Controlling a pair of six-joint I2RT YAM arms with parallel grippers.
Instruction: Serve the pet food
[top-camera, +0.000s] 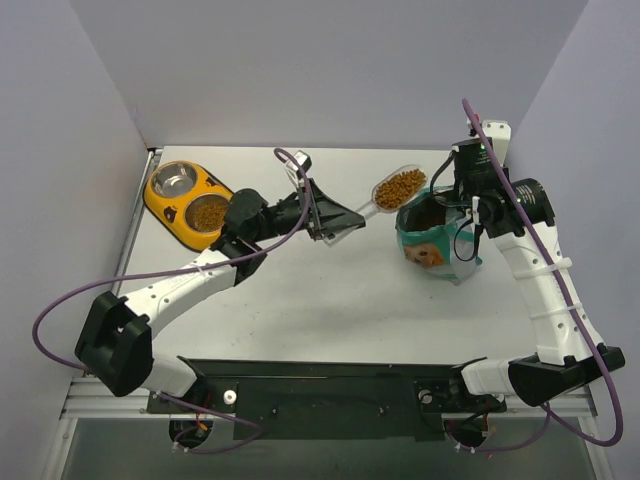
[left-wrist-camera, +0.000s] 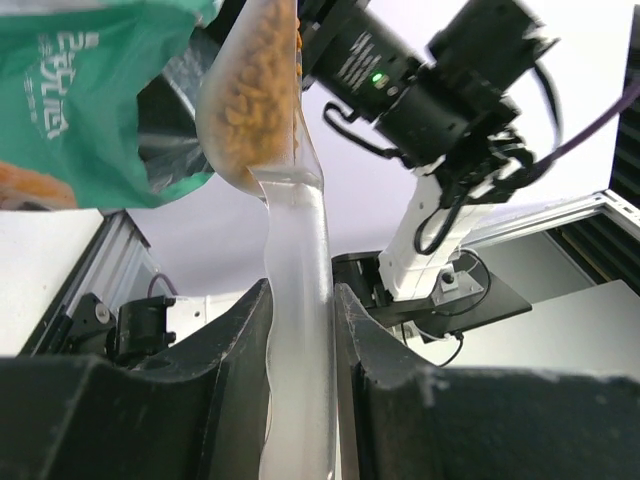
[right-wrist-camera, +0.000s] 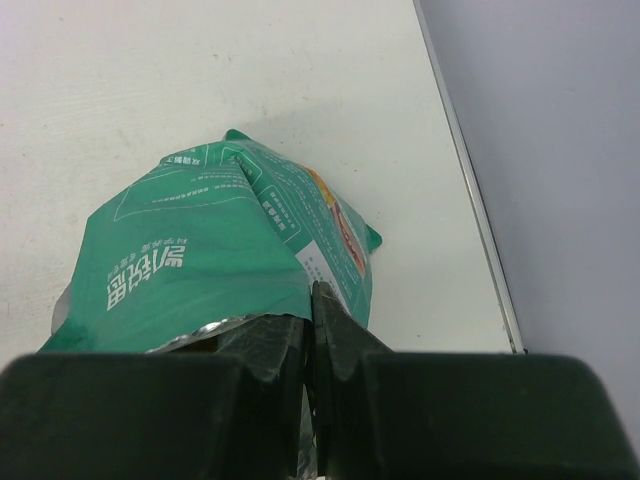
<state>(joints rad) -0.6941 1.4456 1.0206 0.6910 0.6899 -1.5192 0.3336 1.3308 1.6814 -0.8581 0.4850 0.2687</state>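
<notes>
The pet food, brown kibble, fills the bowl of a clear plastic scoop held in the air just left of the open teal pouch. My left gripper is shut on the scoop's handle. In the left wrist view the handle runs up between the fingers of my left gripper to the kibble, with the pouch beside it. My right gripper is shut on the pouch's rim. In its wrist view, my right gripper pinches the top edge of the pouch.
A yellow double-bowl feeder stands at the back left. Its nearer bowl holds kibble; the farther steel bowl looks empty. Walls close in the table on the left, back and right.
</notes>
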